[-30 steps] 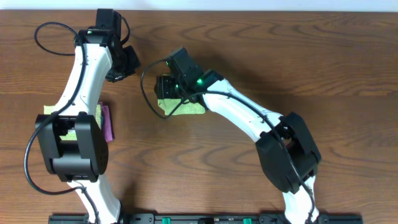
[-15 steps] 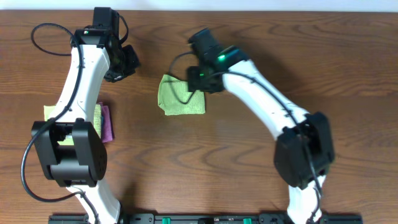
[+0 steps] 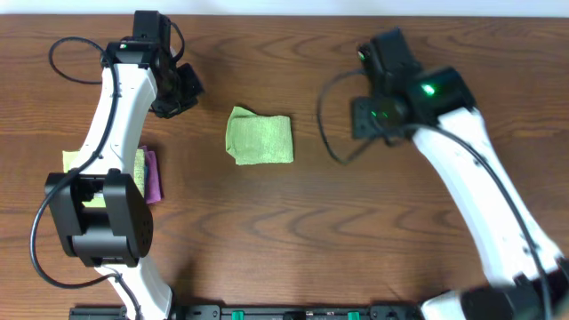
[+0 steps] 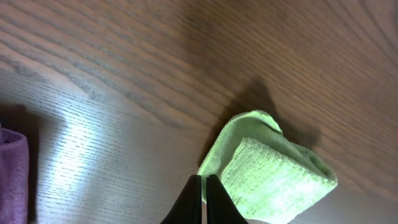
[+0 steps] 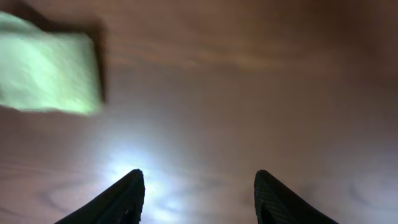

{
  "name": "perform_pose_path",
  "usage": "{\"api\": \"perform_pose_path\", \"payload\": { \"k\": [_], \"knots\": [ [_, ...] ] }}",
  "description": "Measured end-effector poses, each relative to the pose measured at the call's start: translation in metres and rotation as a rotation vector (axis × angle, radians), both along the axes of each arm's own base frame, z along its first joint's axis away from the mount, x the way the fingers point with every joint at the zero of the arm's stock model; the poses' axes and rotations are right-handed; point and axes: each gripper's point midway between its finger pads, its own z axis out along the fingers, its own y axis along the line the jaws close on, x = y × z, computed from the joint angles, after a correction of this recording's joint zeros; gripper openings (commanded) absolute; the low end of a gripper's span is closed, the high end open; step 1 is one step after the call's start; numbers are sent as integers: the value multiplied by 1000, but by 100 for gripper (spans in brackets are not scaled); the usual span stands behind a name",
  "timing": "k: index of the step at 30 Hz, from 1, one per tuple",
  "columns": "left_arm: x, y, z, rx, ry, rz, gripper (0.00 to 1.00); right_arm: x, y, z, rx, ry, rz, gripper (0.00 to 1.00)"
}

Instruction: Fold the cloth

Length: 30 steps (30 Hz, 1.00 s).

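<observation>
The right arm (image 3: pixel 471 169) has swung clear of the cloth (image 3: pixel 260 138), off to the right. The left jaws are pinched together on nothing, above the desk (image 3: pixel 293 240) left of the cloth. The green cloth lies folded in a small square mid-desk. The right jaws gape wide, empty.

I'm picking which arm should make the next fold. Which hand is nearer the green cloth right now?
Left. In the overhead view the left hand, shut, is just off the upper-left corner of the green cloth; the right hand, open, is farther off on the opposite side.
</observation>
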Motion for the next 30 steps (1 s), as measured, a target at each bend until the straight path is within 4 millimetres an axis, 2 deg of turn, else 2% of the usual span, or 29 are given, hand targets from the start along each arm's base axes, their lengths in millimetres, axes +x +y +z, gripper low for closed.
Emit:
{"api": "perform_pose_path", "payload": {
  "k": [3, 7, 11, 15, 19, 23, 25, 27, 30],
  "knots": [
    [0, -2, 0, -17, 3, 9, 6, -29, -23, -11, -15, -5, -24, 58],
    [-1, -7, 1, -45, 9, 12, 6, -65, -41, -18, 2, -62, -38, 60],
    [-3, -13, 3, -90, 19, 23, 6, -93, -52, -25, 30, -144, -42, 61],
    [-6, -22, 4, -141, 37, 32, 6, -114, -63, -46, 44, -188, -91, 63],
    [-10, -34, 6, -181, 60, 26, 6, -125, -74, -61, 46, -216, -174, 66],
    [-16, -52, 6, -204, 78, 2, 7, -126, -85, -71, 18, -248, -238, 74],
    [-18, -63, 7, -213, 84, -14, 8, -122, -90, -78, -3, -270, -264, 81],
    [-22, -74, 7, -216, 90, -33, 9, -117, -95, -86, -22, -294, -297, 99],
    [-28, -93, 7, -220, 103, -56, 11, -121, -109, -103, -77, -301, -375, 99]
  ]
}}
